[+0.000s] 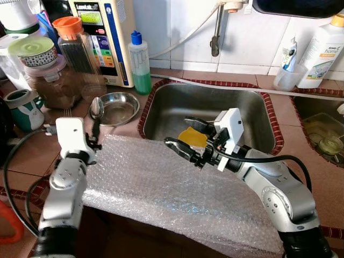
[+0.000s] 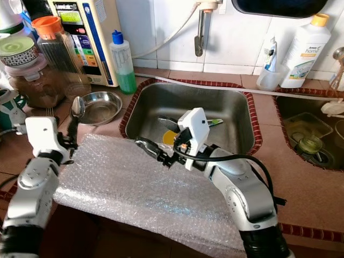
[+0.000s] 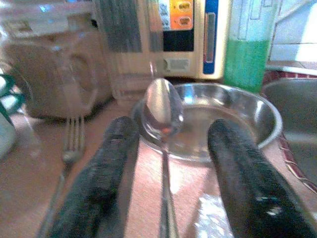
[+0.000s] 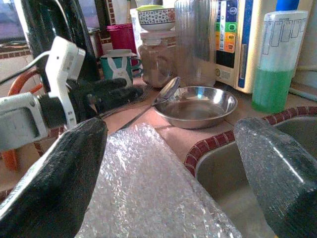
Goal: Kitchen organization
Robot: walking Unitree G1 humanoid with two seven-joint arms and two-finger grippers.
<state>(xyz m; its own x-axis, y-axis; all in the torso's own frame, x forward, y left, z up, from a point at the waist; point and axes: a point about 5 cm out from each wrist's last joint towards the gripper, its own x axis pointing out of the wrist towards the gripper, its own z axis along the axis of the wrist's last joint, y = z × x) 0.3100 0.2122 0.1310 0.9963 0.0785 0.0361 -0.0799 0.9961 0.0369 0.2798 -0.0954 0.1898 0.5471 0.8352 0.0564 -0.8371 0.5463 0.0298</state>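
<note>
The left claw (image 1: 94,141) is reaching over the far left corner of the bubble wrap (image 1: 161,188) on the tiled worktop (image 1: 317,177), gripping the handle of a spoon (image 1: 96,110) whose bowl is pointing up beside the steel bowl (image 1: 119,106). The right claw (image 1: 185,137) is hanging spread wide and empty over the sink (image 1: 215,107) rim. Behind are standing 2 jars (image 1: 51,75), a green-liquid bottle (image 1: 140,62) and a "home" bottle (image 1: 321,51).
</note>
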